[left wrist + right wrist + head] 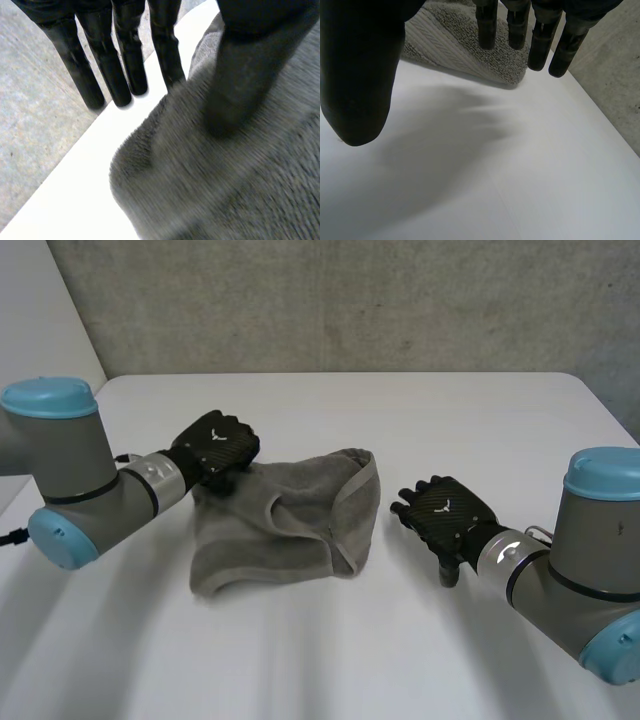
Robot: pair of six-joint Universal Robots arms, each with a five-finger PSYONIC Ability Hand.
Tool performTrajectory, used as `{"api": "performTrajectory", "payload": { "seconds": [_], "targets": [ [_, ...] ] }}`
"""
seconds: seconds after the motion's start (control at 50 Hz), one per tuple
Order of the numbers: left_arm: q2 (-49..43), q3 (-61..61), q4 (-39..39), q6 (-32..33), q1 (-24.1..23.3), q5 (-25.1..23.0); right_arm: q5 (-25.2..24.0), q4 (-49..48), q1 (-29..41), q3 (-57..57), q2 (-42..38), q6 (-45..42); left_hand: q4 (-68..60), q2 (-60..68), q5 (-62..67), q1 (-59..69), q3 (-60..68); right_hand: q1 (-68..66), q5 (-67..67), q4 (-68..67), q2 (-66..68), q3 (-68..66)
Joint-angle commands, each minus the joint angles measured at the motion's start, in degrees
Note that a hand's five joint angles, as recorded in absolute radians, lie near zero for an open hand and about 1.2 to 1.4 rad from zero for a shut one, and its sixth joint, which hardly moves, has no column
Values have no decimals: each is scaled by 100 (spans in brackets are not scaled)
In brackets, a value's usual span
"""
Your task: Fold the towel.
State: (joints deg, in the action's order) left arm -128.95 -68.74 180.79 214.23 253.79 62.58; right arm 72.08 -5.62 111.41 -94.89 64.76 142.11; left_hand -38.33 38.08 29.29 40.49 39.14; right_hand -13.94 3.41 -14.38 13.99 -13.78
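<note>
The crumpled grey towel (285, 530) is lying mid-worktop (330, 640). The left robot hand (215, 448) is above the table at its far left corner, fingers (125, 70) straight, the raised cloth between thumb and forefinger. The right robot hand (447, 512) is holding nothing, fingers relaxed, just beside the towel's right edge.

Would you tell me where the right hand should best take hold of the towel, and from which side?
Probably the banded hem edge of the towel that faces the right hand, approached from the robot's right, low along the table. That edge folds over just ahead of the open hand, so a pinch there looks easiest.
</note>
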Motion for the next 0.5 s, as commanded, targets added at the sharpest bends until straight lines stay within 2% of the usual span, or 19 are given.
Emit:
{"api": "performTrajectory", "payload": {
  "seconds": [0.02, 0.1, 0.14, 0.2, 0.26, 0.28, 0.32, 0.34, 0.38, 0.4, 0.42, 0.46, 0.48, 0.5],
  "targets": [
    [316, -490, -324, -485, -13, 35, 26, -88, 65, -3, 37, 272, 2542, -2517, -2638, -2758, -2622, 394, -341, 438, -399, 378],
    [678, -782, -440, -988, -66, 26, 43, -106, 74, 67, 81, 816, 2560, -2534, -2655, -2775, -2640, 394, -341, 438, -399, 378],
    [1071, -1035, -440, -1504, -180, 34, 43, -106, 82, 93, 107, 1001, 2543, -2517, -2638, -2759, -2623, 394, -341, 438, -399, 378],
    [1267, -1116, -440, -1770, -242, 70, -1, -141, 100, 128, 186, 1291, 2509, -2484, -2605, -2725, -2589, 394, -341, 438, -399, 378],
    [1547, -1282, -440, -2673, -417, 122, -36, -263, 249, 190, 213, 1328, 2408, -2383, -2504, -2624, -2489, 394, -341, 438, -399, 378],
    [1548, -1283, -440, -2676, -418, 122, -36, -264, 249, 190, 213, 1328, 2408, -2383, -2504, -2624, -2488, 394, -341, 438, -399, 378],
    [1583, -1379, -440, -3262, -575, 210, -53, -326, 381, 243, 204, 1328, 2358, -2333, -2454, -2574, -2438, 394, -341, 438, -399, 378],
    [1583, -1379, -440, -3265, -576, 210, -45, -369, 547, 356, 117, 1302, 2358, -2332, -2453, -2573, -2438, 394, -341, 438, -399, 378],
    [1574, -1423, -440, -3502, -708, 377, -45, -387, 645, 463, 11, 1240, 2307, -2282, -2403, -2523, -2387, 394, -341, 438, -399, 378],
    [1548, -1467, -440, -3685, -925, 708, -45, -387, 732, 567, -137, 1153, 2257, -2232, -2353, -2473, -2337, 394, -341, 438, -399, 378],
    [1548, -1467, -440, -3686, -927, 711, -45, -379, 829, 699, -269, 1013, 2257, -2231, -2352, -2472, -2337, 394, -341, 438, -399, 378],
    [1478, -1502, -405, -3765, -1234, 1297, -53, -387, 908, 822, -384, 872, 2056, -2030, -2151, -2271, -2136, 394, -341, 438, -399, 378],
    [1478, -1502, -405, -3766, -1235, 1300, -53, -379, 1022, 953, -533, 697, 2055, -2029, -2150, -2271, -2135, 394, -341, 438, -399, 378],
    [1399, -1511, -335, -3774, -1357, 1631, -53, -378, 1023, 955, -534, 695, 2055, -2029, -2150, -2271, -2135, 394, -341, 438, -399, 378]
  ]
}}
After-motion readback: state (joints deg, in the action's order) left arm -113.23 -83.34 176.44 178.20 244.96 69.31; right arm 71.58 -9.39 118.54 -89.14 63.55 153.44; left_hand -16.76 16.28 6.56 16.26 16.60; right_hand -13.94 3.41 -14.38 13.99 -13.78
